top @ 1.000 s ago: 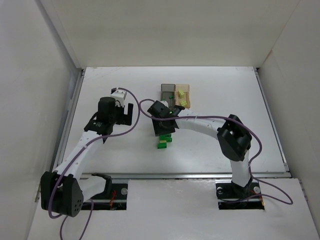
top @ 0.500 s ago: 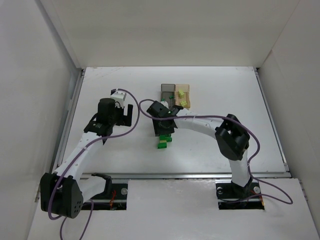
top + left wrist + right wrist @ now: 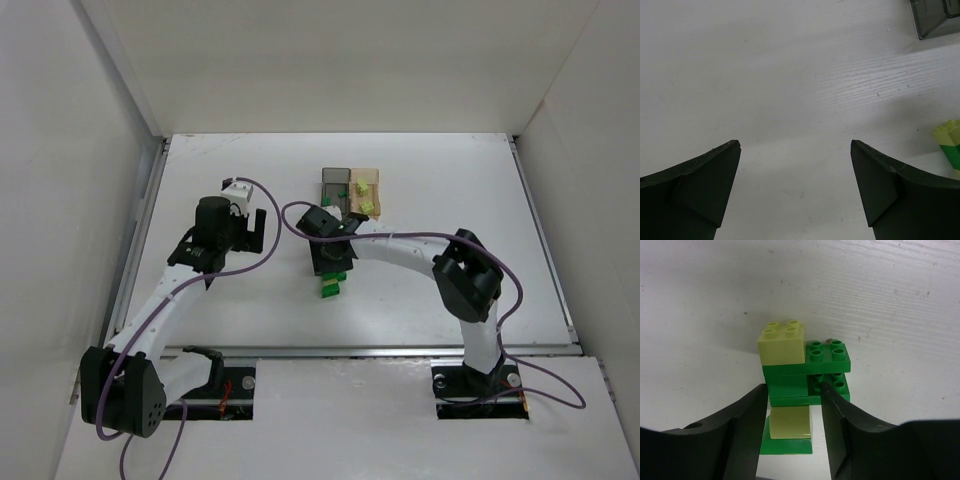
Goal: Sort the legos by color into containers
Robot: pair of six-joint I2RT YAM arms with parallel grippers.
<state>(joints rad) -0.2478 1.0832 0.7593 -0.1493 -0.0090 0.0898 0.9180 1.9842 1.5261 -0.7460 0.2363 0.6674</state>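
Note:
A cluster of joined legos (image 3: pixel 807 370) lies on the table, dark green plates with a pale yellow-green brick (image 3: pixel 782 344) on top and another (image 3: pixel 790 422) nearer the camera. My right gripper (image 3: pixel 793 387) is open and low over the cluster, a finger on each side of the near pale brick, with a thin gap on the right. From above, the right gripper (image 3: pixel 332 262) hides most of the legos (image 3: pixel 330 289). The containers are joined, smoky grey (image 3: pixel 335 180) and orange-tan (image 3: pixel 369 184), the tan one holding pale legos (image 3: pixel 366 206). My left gripper (image 3: pixel 250 228) (image 3: pixel 795 145) is open over bare table.
The grey container's corner (image 3: pixel 937 22) shows at the top right of the left wrist view, and the lego cluster's edge (image 3: pixel 951 145) at the right. White walls enclose the table on three sides. The right arm's cable loops near the containers.
The right gripper has settled slightly around the lego cluster, its jaws a touch narrower. The left arm has barely moved.

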